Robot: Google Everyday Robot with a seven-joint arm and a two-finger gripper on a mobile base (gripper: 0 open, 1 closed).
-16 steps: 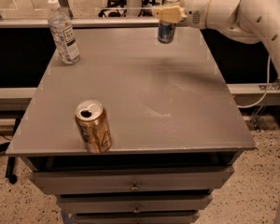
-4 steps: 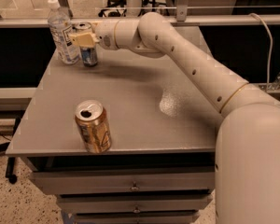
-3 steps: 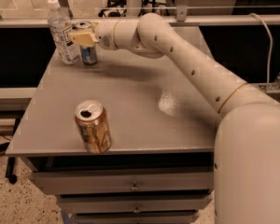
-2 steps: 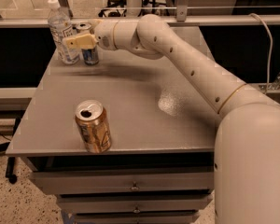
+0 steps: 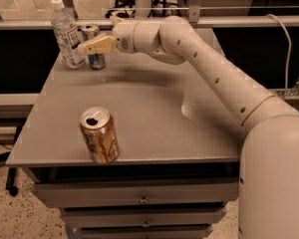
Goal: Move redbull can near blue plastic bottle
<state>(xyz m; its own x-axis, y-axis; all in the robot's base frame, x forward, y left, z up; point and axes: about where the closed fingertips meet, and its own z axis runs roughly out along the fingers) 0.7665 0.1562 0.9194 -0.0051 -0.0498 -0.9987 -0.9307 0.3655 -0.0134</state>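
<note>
The redbull can (image 5: 92,33), slim and silver with blue panels, stands upright on the far left of the grey table (image 5: 149,113). It is just right of the blue plastic bottle (image 5: 67,34), a clear bottle with a white cap. My gripper (image 5: 97,34) is at the can with its fingers spread open. The near finger (image 5: 97,46) crosses in front of the can's middle. The can rests on the table and is not held.
A wider gold can (image 5: 99,135) with an opened top stands near the table's front left edge. My arm (image 5: 209,68) reaches across the table from the right. Drawers (image 5: 139,198) sit below the tabletop. A railing runs behind the table.
The gripper was shut on the can beside the bottle. Its fingers have opened and let go of the can, which stays standing next to the bottle.
</note>
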